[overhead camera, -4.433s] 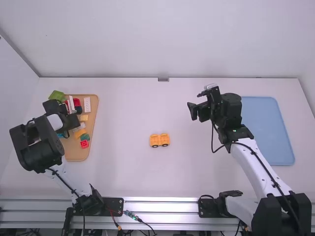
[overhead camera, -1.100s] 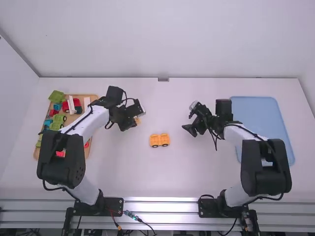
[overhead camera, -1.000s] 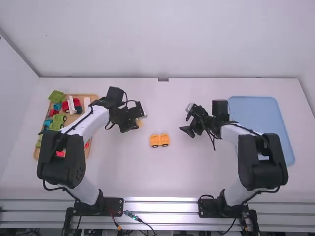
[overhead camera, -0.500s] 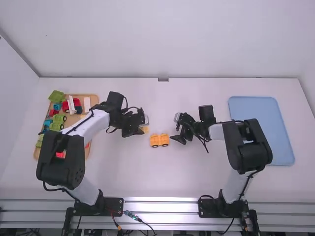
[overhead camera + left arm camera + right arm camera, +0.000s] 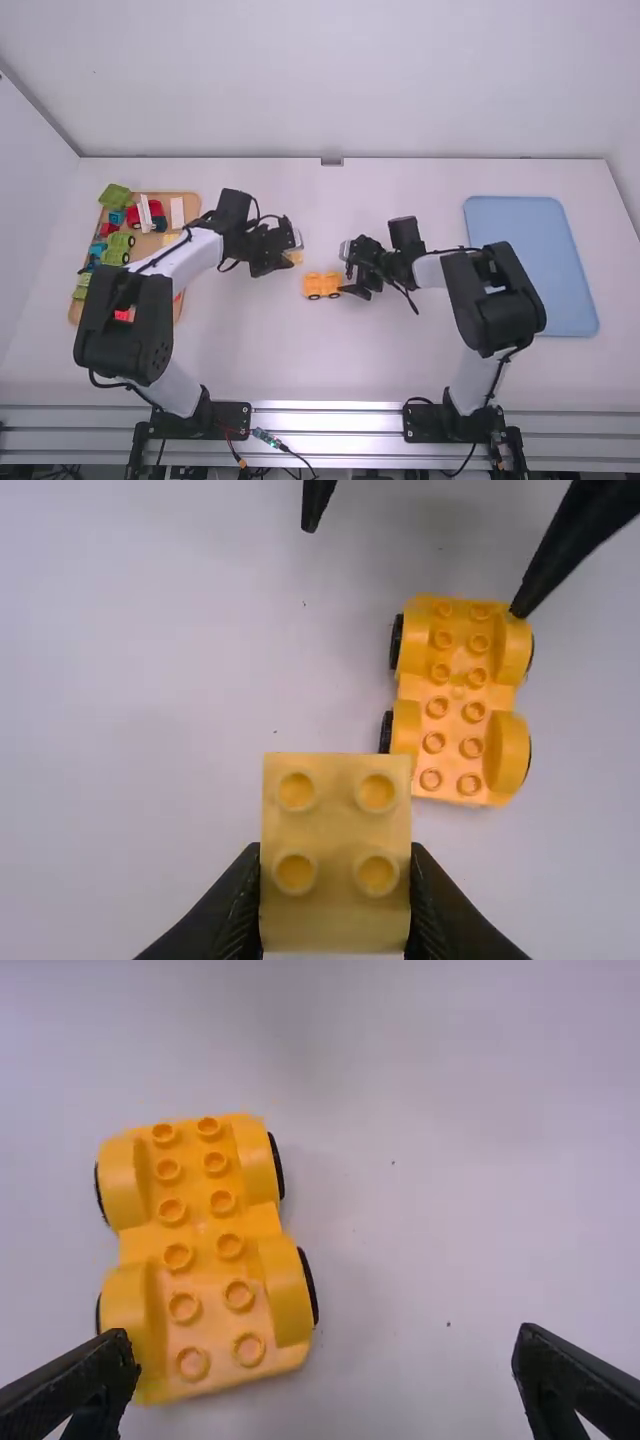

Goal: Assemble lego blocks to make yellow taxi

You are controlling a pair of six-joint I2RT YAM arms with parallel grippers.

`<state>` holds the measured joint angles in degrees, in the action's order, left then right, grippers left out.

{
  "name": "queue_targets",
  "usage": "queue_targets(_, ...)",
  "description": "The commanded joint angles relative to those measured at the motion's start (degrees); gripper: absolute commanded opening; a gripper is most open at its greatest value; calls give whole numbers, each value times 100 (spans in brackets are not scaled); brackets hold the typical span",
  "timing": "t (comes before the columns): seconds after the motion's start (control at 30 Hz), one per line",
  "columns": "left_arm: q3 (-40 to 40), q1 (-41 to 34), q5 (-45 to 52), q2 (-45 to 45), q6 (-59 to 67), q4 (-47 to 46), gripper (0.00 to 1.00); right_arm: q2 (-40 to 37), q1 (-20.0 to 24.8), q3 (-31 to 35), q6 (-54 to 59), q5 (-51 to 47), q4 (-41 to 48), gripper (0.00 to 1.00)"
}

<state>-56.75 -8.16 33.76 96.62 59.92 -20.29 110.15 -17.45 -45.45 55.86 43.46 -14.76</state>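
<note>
Taxi chassis (image 5: 200,1230) first: it sits on the bench (image 5: 300,360) between the two arms, studs up on its wheels, nothing stacked on it. Over to the left fingers (image 5: 235,910), and they are pinching a yellow block (image 5: 336,825) by its sides, four studs facing the wrist camera. That grip looks square and firm, and the block is near the chassis but apart from it.

Now the right fingers (image 5: 90,1385): spread wide, nothing gripped, one of them right beside an end of the chassis (touching or just shy of it, I cannot tell). The other stands well off across bare bench, so this opening is badly off-centre.

So the step in hand looks like bracing the base, ready for the block to go on. Early days for this taxi, I'd say, with just a base and one piece in play. What it wants next is the right fingers lined up evenly around the chassis, then closed gently; shut them from here and those wheels could well let it roll or twist away. After that, the left fingers need to bring the block over, match studs to sockets and press straight down
</note>
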Motion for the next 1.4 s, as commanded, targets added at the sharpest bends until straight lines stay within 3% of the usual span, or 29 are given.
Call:
queue_targets(0.0, 140, -48, -22, -156, -160, 11, 2, 50, -208, 55, -131, -455, 22, 99)
queue_targets(0.2, 144, -39, -192, -156, -168, -2, 2, 50, -234, 337, 203, 146, -424, 99)
queue_targets(0.4, 144, -81, -190, -156, -87, -48, 2, 48, -81, 1141, -846, 647, -2420, 99)
queue_targets(0.5, 144, -81, -168, -156, 319, -223, 2, 48, -197, 1725, -1266, 638, -3731, 99)
queue_targets(0.57, 144, -79, -170, -156, 308, -240, 2, 48, -293, 1917, -1244, 601, -4057, 99)
queue_targets(0.7, 144, -81, -168, -156, 313, -262, 2, 50, -404, 1921, -1241, 625, -3893, 99)
queue_targets(0.97, 155, -81, -168, -156, 315, -282, 2, 50, -361, 739, -892, 745, -1639, 99)
queue_targets(1.07, 155, -81, -173, -156, 313, -286, 2, 80, -361, 551, -713, 863, -1270, 99)
queue_targets(1.2, 155, -81, -168, -156, 446, -306, 2, 290, -380, 551, -719, 920, -1484, 99)
queue_targets(1.37, 155, -81, -184, -156, 398, -304, 2, 655, -546, 704, -1207, 922, -2470, 99)
